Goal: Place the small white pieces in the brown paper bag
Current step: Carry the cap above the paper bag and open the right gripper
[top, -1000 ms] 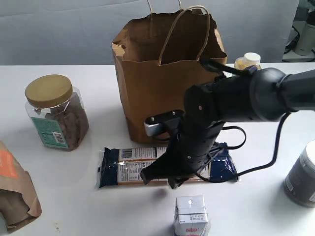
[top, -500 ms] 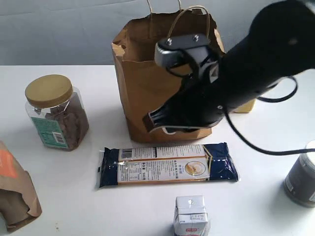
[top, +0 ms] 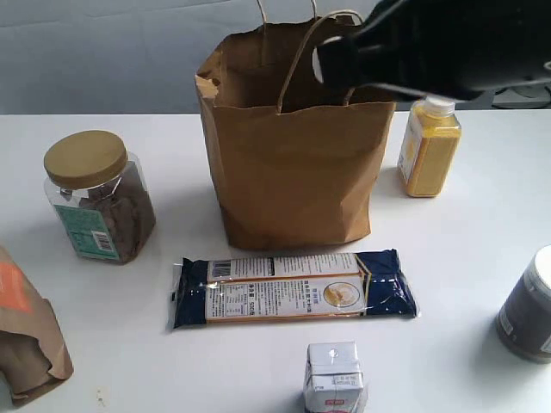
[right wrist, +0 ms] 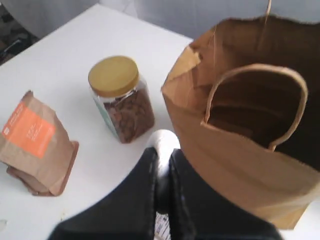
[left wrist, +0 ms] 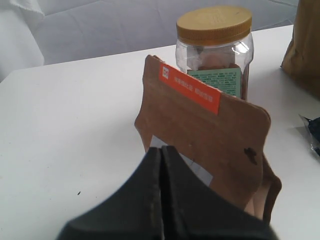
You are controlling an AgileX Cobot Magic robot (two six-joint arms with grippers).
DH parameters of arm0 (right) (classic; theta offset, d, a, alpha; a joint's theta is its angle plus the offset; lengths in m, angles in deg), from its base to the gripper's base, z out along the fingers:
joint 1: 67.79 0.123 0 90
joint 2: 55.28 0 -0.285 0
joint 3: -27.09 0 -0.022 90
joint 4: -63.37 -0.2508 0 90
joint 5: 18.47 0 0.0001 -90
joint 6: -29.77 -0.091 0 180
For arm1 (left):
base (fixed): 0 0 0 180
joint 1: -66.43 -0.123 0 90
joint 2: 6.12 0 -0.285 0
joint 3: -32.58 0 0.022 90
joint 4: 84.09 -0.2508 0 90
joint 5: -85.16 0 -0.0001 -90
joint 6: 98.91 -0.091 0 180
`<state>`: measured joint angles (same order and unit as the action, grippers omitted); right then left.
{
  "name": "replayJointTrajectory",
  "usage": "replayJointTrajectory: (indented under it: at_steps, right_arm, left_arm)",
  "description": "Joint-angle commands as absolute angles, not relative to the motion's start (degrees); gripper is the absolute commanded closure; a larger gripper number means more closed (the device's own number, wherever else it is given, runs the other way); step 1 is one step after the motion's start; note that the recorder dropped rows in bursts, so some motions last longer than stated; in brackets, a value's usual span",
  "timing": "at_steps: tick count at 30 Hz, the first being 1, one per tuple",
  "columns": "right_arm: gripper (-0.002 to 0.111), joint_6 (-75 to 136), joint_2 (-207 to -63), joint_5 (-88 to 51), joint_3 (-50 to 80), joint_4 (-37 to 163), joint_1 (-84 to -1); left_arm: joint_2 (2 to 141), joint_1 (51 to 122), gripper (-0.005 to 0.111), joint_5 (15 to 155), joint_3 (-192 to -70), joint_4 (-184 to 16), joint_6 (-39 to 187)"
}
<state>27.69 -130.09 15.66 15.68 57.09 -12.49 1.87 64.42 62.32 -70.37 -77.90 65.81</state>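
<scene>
On white table (top: 482,258), upright brown paper bag (top: 293,172), jagged rim, loop handles

The paper bag (top: 293,181) stands behind the flat packet (top: 293,288), jar (top: 99,202) left, bottle (top: 429,155) right.

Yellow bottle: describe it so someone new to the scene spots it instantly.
Find the tall brown paper bag, the largest thing on the white table. On its right in the exterior view stands the yellow bottle. It alone has a yellow body and white cap; the jar left of the bag is clear with a gold lid.
</scene>
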Motion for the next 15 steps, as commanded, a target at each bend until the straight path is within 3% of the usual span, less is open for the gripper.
replayJointTrajectory:
  at_steps: [1, 7, 15]
  right_arm:
    - [0.108, 28.09, -129.29, 7.44, 15.7, 59.56, -12.38]
    - [0.108, 26.14, -133.92, -14.7, 15.7, 62.32, -15.46]
    - [0.108, 24.46, -149.95, -16.89, 15.98, 61.21, -24.94]
  left_arm:
    - [1.67, 64.87, 0.107, 62.69, -70.21, -77.4, 65.93]
    - [1.67, 64.87, 0.107, 62.69, -70.21, -77.4, 65.93]
    - [1.67, 64.87, 0.107, 62.69, -70.21, -77.4, 65.93]
